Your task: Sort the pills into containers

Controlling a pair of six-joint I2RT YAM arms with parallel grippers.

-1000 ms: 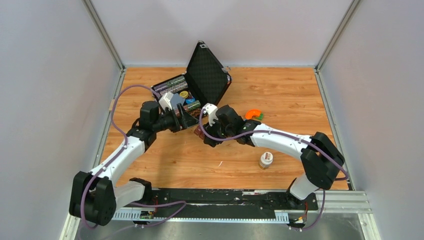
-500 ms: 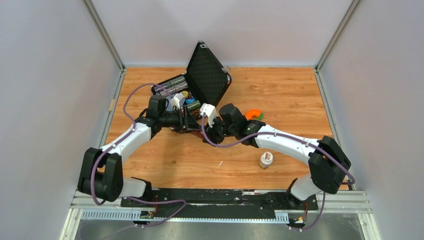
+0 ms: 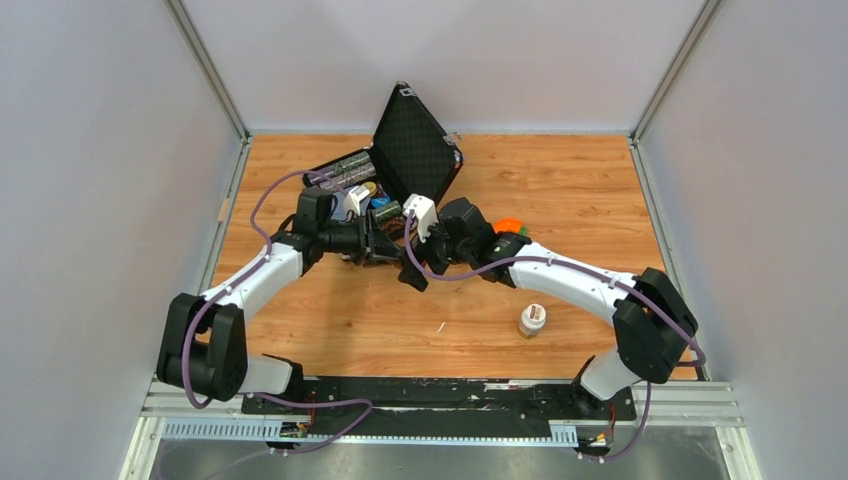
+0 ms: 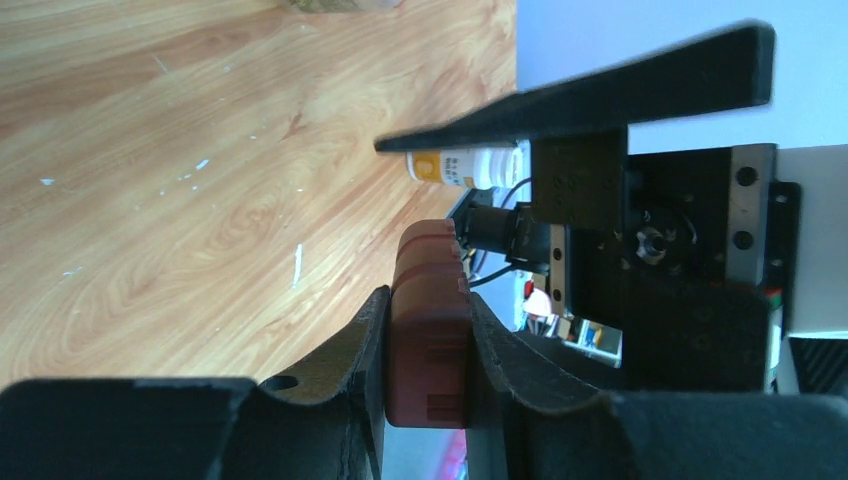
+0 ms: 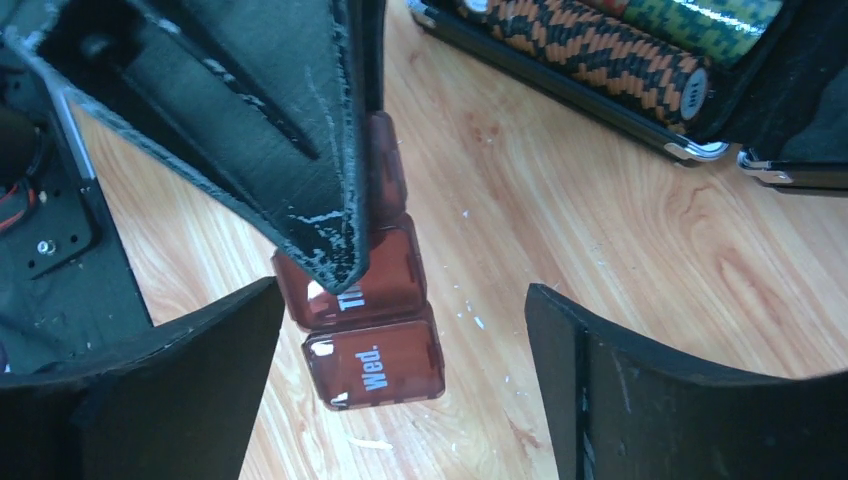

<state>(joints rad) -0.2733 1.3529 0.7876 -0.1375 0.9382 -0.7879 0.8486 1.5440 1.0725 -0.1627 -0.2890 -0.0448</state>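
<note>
From above, my left tool [image 3: 385,248] and right tool [image 3: 412,268] meet tip to tip over the wooden counter [image 3: 560,180], just in front of the open black case [image 3: 415,150]. From this view I cannot tell what sits between them or how either tool stands. A small pill bottle [image 3: 532,320] stands upright on the counter well behind my right tool, and an orange object [image 3: 508,226] lies beside that wrist.

My left wrist camera shows what the overhead view hides. The left tool [image 4: 425,300] is pinching the dark brown container strip [image 4: 430,340], with both fingers [image 4: 350,350] pressed against its sides. The strip runs out past my fingertips. One black finger [image 4: 600,95] of my right tool crosses just beyond it.

My right wrist camera gives the other half. The right tool [image 5: 400,290] is spread wide, and its fingers [image 5: 680,390] stand on either side of the strip [image 5: 375,365] without touching it. Only here can I read the lids: "Wed." on the nearest compartment and part of "Thu" on the next. My left tool's finger [image 5: 300,130] covers most of the third. Ahead of this tool, the case's [image 5: 560,95] near edge shows patterned rolls [image 5: 600,50] inside.
</note>
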